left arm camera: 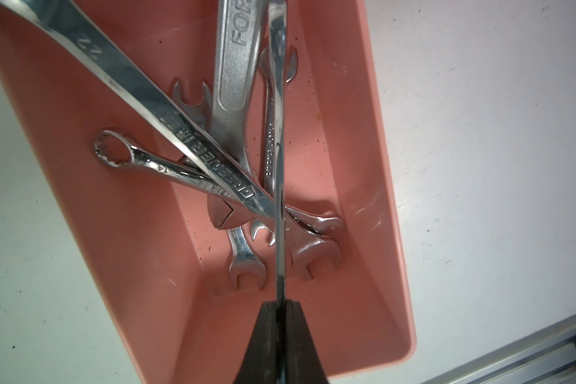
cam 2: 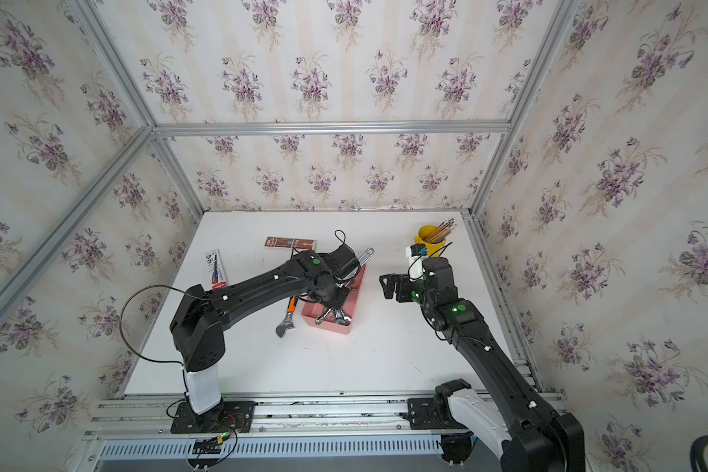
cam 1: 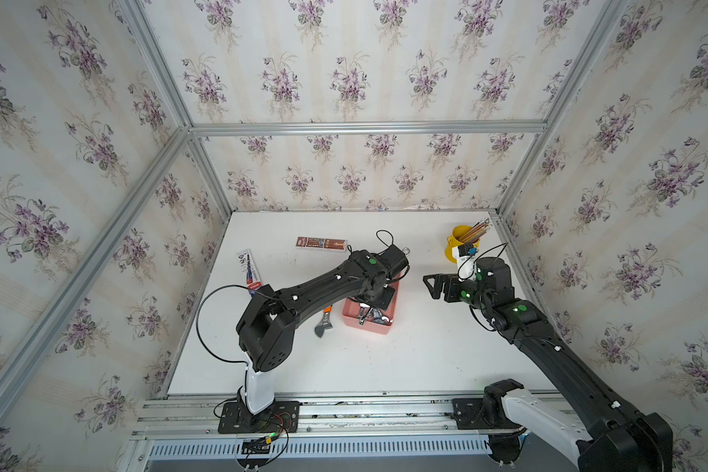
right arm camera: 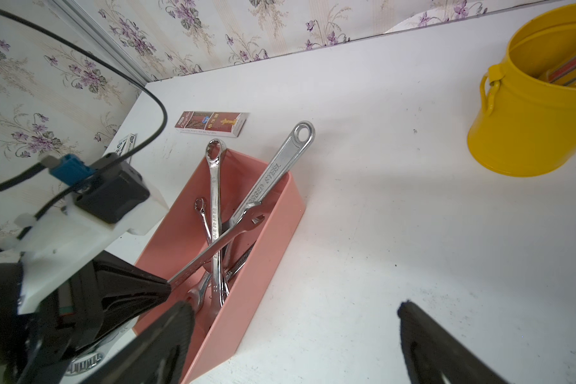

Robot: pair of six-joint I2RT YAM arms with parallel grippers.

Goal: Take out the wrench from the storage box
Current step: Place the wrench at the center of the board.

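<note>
Where the salmon-pink rectangular plastic storage box point(cam 1: 366, 327) sits mid-table, your left gripper point(left arm camera: 280, 304) is clamped tight on a slim chrome combination wrench point(left arm camera: 280, 166) — it slants above the heap of loose chrome wrenches point(left arm camera: 233, 99), its open end over the box's interior. Just left of the box lies an orange-handled adjustable wrench point(cam 1: 323, 323). Further out, your right gripper point(cam 1: 431, 287) hangs spread wide and empty. Beyond stand a yellow metal cup point(cam 1: 451, 250) of pencils and a flat brown carton point(cam 1: 321, 244).
</note>
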